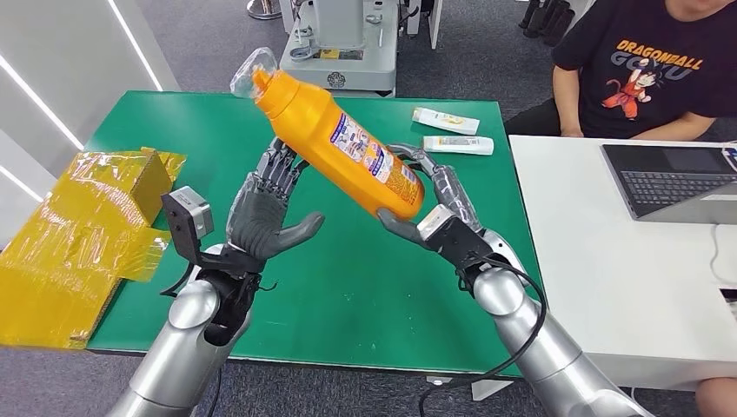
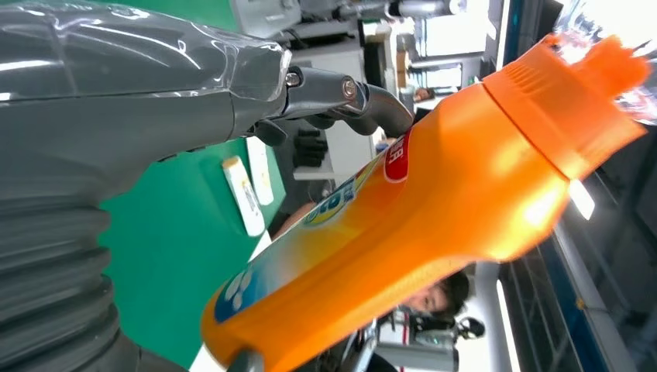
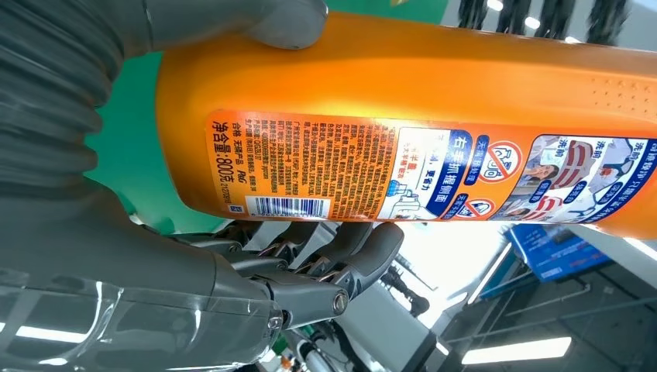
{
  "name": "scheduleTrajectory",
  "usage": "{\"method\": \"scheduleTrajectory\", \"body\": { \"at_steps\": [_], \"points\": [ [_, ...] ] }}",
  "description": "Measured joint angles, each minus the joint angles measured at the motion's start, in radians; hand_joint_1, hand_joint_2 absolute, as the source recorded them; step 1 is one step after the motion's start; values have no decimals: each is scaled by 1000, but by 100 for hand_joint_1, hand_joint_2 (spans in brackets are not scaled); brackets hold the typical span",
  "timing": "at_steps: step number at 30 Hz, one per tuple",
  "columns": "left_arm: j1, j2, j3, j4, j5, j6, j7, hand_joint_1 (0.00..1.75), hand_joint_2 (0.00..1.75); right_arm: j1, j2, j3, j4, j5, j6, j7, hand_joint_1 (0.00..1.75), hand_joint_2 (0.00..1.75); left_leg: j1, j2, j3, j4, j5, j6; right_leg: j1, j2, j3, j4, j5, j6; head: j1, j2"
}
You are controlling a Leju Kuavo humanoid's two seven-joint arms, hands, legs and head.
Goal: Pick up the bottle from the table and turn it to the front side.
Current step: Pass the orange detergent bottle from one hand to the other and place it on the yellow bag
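bottle is up off the green table and tilted, orange cap end high and away from the robot, base low toward its right side, so the pick-up looks done and we're into the turning step. right hand has the base end: in the right wrist view the thumb presses on one side of the body and the darker fingers curl round the opposite side, a firm wrap by the look of it. left hand sits by the cap end of the bottle with its fingers reaching up behind the body, thumb stuck out toward the centre of the table; in the left wrist view a dark fingertip lies right at the bottle's edge, but whether it truly grips or only touches, can't tell from here (call it a support at best). facing the head camera now is the busy printed panel, small text, barcode, warning icons, which reads like the back label, while the left wrist view catches a bigger logo on the other face. so my judgement: the turn isn't finished. next move calls for rolling the bottle about its long axis until that logo face comes round, with one hand keeping hold while the other regrips, since the smooth plastic could slip if both loosen together. off to the side, two small tubes lie at the far edge of the table, a yellow wrapped box at the robot's left, and a person sits beside a laptop on the white desk.
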Motion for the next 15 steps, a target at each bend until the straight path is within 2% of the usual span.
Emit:
{"method": "scheduleTrajectory", "body": {
  "at_steps": [15],
  "points": [
    [-38, -14, 0, 97, 23, 88, -30, 0, 175, 32, 28, 36, 14, -11, 64, 0, 175, 175, 0, 0, 0, 0, 0, 0, 0, 0, 0, 0, 0, 0, 0, 0]
  ]
}}
